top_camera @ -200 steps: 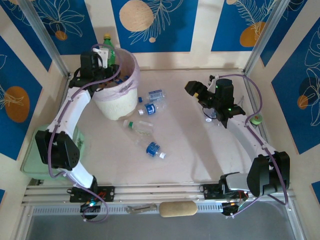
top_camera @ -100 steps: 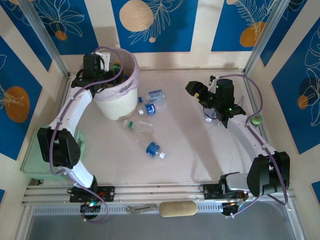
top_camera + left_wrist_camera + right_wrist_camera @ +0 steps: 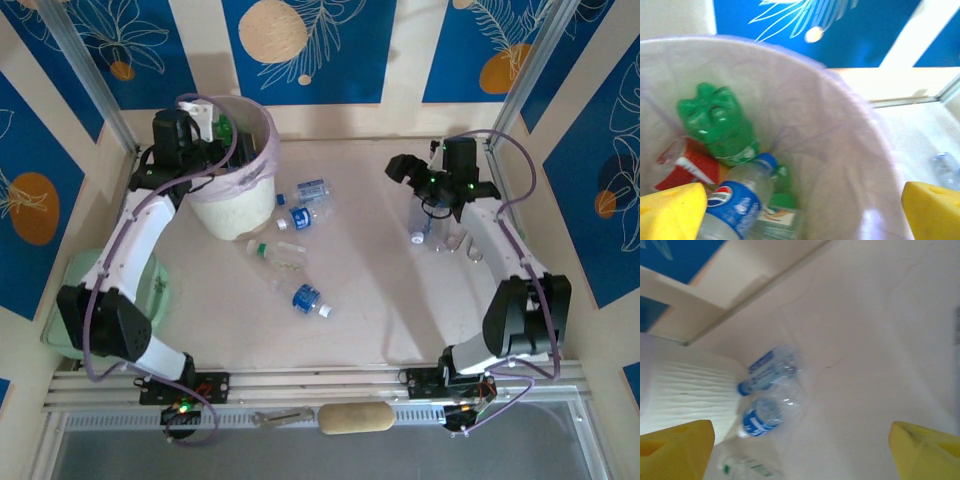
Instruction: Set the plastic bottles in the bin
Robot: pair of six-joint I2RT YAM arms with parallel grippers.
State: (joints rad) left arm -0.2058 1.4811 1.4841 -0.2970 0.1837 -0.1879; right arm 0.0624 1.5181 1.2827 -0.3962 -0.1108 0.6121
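Dropped green bottle point(image 3: 717, 125) now lies in the far-left bin point(image 3: 235, 205) beneath the released left gripper point(image 3: 800, 212); right gripper point(image 3: 800, 450) gapes empty.

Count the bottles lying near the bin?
4: two blue-labelled bottles right of the bin, a green-capped bottle nearer, a blue-labelled one nearest. Clear ones far right are hard to count.
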